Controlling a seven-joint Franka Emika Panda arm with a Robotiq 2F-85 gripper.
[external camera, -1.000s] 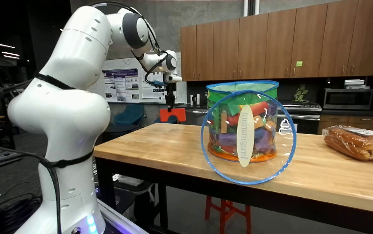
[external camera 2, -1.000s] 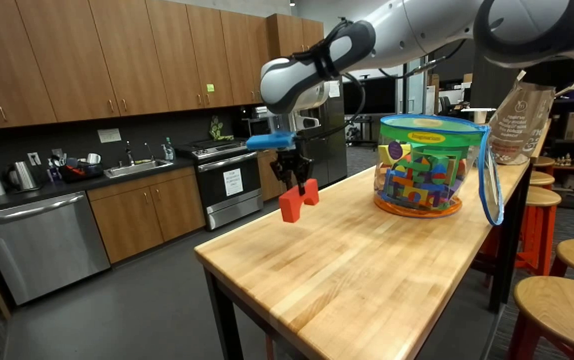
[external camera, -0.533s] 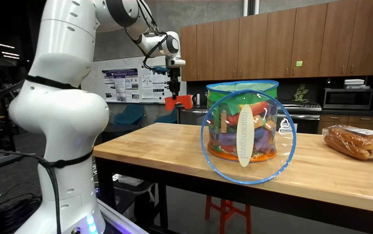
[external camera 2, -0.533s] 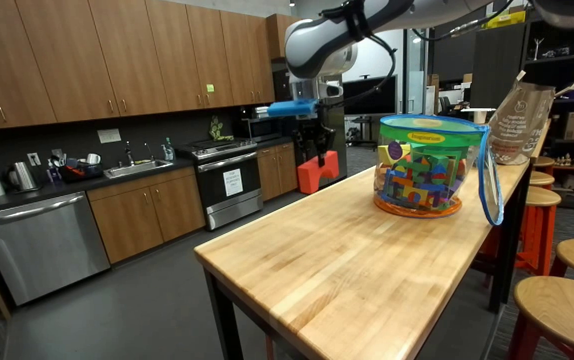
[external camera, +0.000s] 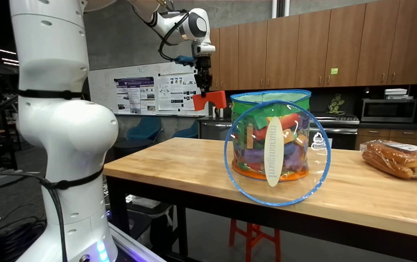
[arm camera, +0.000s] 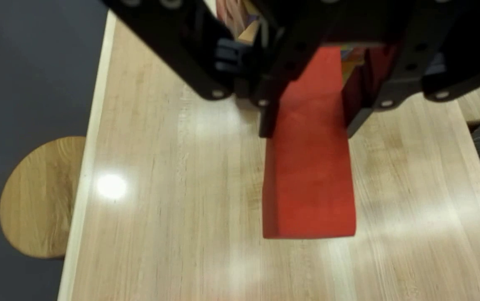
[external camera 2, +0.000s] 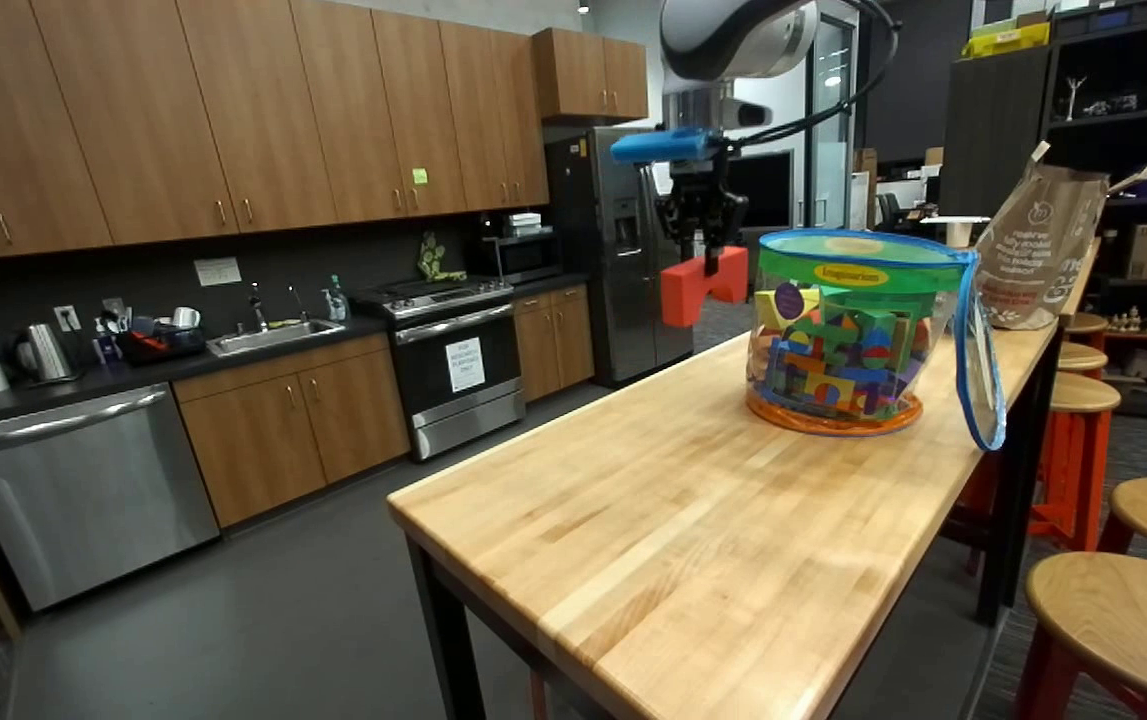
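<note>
My gripper (external camera: 203, 93) is shut on a red arch-shaped block (external camera: 215, 99) and holds it in the air above the wooden table (external camera: 172, 160). In an exterior view the gripper (external camera 2: 700, 262) and the red block (external camera 2: 681, 298) hang left of a clear round container (external camera 2: 793, 262) with a green band and blue rim. Several coloured blocks (external camera 2: 833, 350) fill the container. Its clear, blue-rimmed lid (external camera: 273, 153) hangs open at one side. In the wrist view the red block (arm camera: 313, 184) sits between the fingers (arm camera: 309, 127), its long end pointing down the picture.
A bagged pack of bread rolls (external camera: 401, 158) lies on the table. A brown paper bag (external camera 2: 1043, 245) stands behind the container. Wooden stools (external camera 2: 1113, 610) stand along a table side, and another stool (arm camera: 43, 196) shows in the wrist view. Kitchen cabinets line the wall.
My gripper has risen and moved right in both exterior views, closer to the container, with the red block still in it. The container and lid have not moved.
</note>
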